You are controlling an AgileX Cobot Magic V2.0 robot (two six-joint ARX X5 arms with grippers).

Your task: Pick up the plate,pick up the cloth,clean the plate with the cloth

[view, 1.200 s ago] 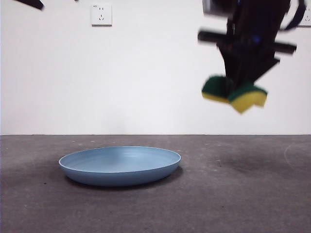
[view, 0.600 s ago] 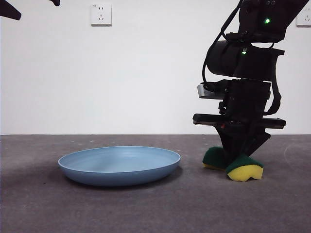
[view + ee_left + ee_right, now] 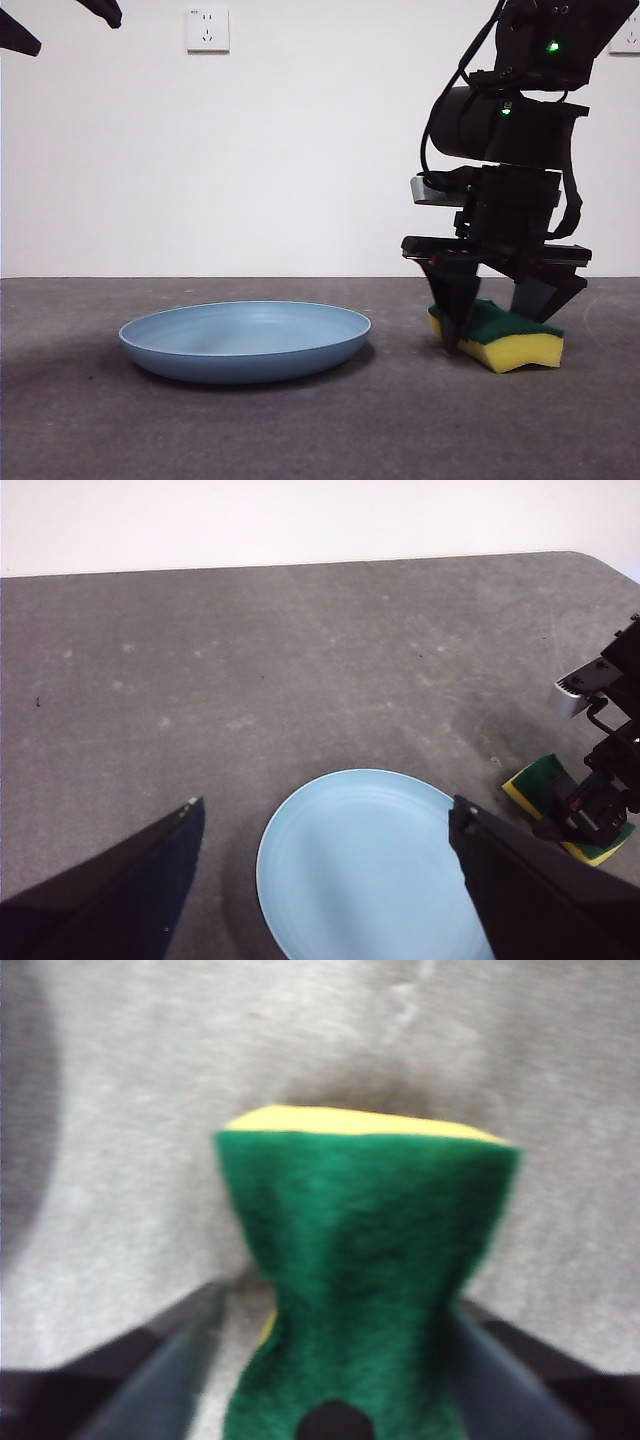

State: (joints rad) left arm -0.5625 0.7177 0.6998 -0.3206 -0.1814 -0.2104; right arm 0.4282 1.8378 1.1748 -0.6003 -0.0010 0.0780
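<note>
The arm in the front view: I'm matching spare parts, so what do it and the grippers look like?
The right arm is matte black and blocky, with a rounded cylindrical housing, a black cable looped along its side, two small green lights, and a grey module. The right gripper has two tapered black jaws under a flat crossbar. The left gripper shows two broad, black, wedge-shaped jaws.

Right of frame, the black right arm (image 3: pixel 510 150): boxy segments, a looping black cable, two green indicator lights and what appears to be a grey bracket.
</note>
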